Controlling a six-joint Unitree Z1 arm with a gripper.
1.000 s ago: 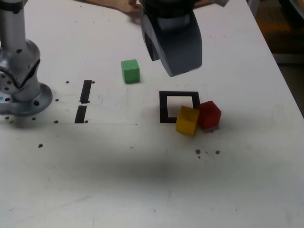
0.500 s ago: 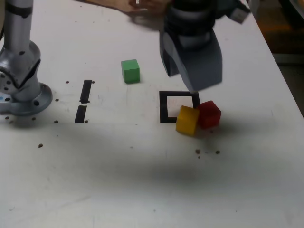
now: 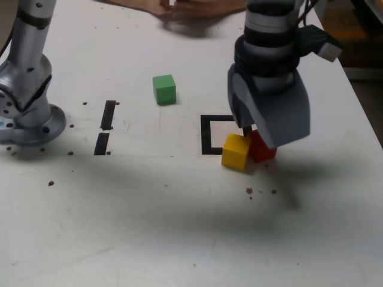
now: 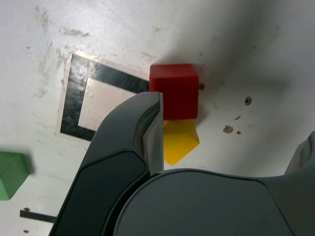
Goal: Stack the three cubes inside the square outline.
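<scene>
The red cube (image 3: 262, 150) and the yellow cube (image 3: 235, 151) lie side by side, touching, at the near right corner of the square outline (image 3: 208, 134) in the exterior view. Both sit mostly outside the outline, on its tape line. The green cube (image 3: 164, 89) stands alone, farther back and to the exterior view's left. My gripper (image 3: 263, 134) hangs open just above the red cube and hides much of it. In the wrist view one jaw reaches beside the red cube (image 4: 174, 88) and the yellow cube (image 4: 179, 140). The outline (image 4: 74, 98) and the green cube (image 4: 10, 174) show there too.
The arm's base (image 3: 24, 116) stands at the exterior view's left, with two short black tape strips (image 3: 108, 115) beside it. A person's hand (image 3: 185, 7) rests at the table's far edge. Dark specks (image 3: 260, 191) dot the table in front of the cubes.
My gripper has moved down and toward the exterior view's right, from behind the outline to over the red cube. It stays open. The cubes have not moved.
</scene>
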